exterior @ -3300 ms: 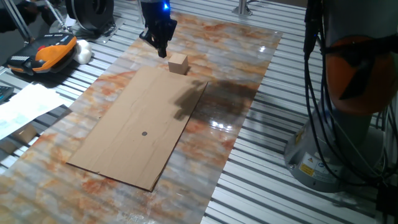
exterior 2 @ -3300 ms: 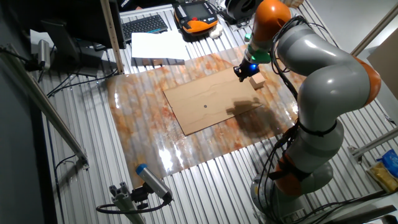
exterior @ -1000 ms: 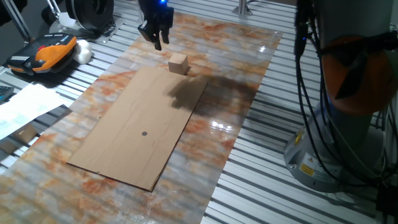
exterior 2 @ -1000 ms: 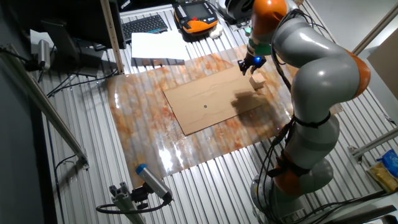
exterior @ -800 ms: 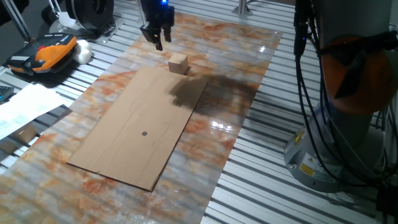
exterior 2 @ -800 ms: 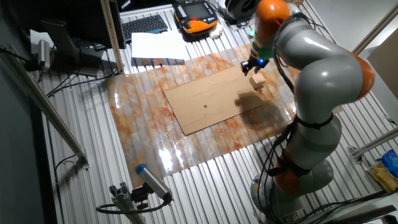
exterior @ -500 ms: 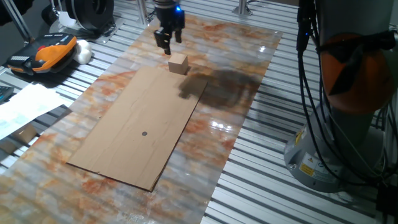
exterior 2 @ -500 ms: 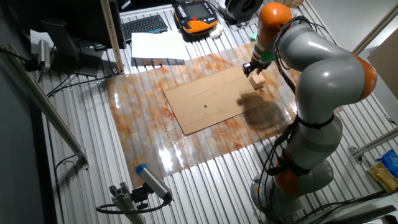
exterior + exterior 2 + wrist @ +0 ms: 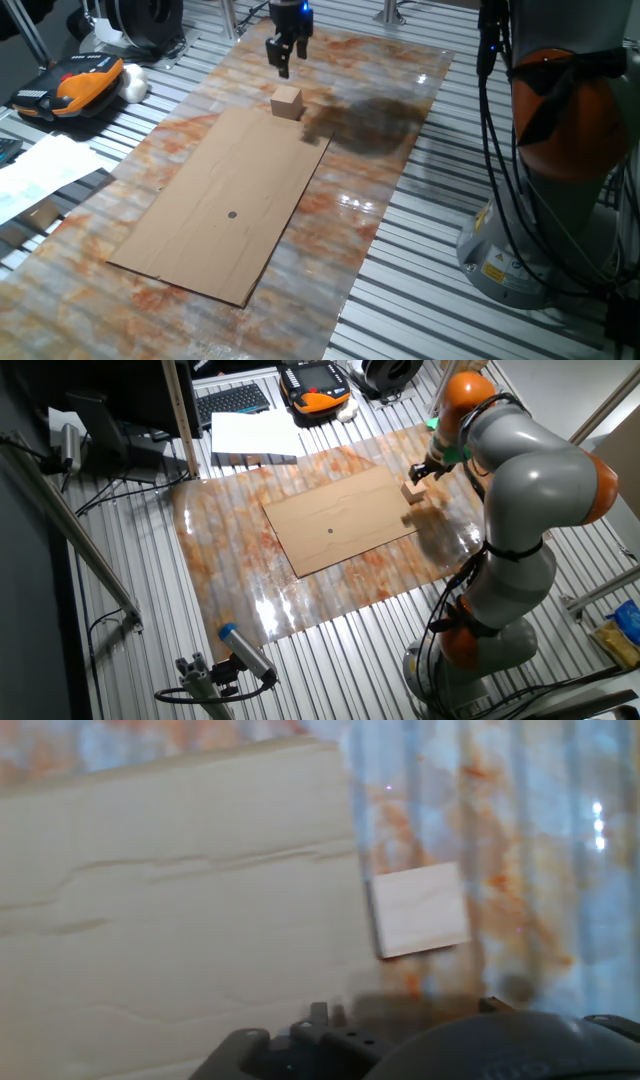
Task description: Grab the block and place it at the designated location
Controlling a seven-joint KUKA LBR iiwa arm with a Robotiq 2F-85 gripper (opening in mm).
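- One small wooden block (image 9: pixel 287 101) sits on the marbled tabletop (image 9: pixel 400 150), just off the middle of the cardboard sheet's far edge; in the hand view the block (image 9: pixel 420 909) lies right against the sheet's edge (image 9: pixel 180 900), either touching it or a hair apart.
- One gripper (image 9: pixel 285 58) hangs in the air above the tabletop, beyond the block toward the table's far edge, and touches nothing.
- Two dark fingers point downward with a gap showing between them in one fixed view, and the jaws stand wide open with nothing in them.
- From the other fixed view the gripper (image 9: pixel 425 470) sits close beside the block (image 9: pixel 413 491), on the side facing away from the sheet.
- One tiny dark dot (image 9: pixel 232 214) marks the cardboard well inside its edges, nearer the near end, far from the block; it also shows in the other fixed view (image 9: pixel 331 530).
- Beside the table's left edge lie an orange-and-black handheld unit (image 9: pixel 75 85) and white paper (image 9: pixel 40 170) on the ribbed bench.
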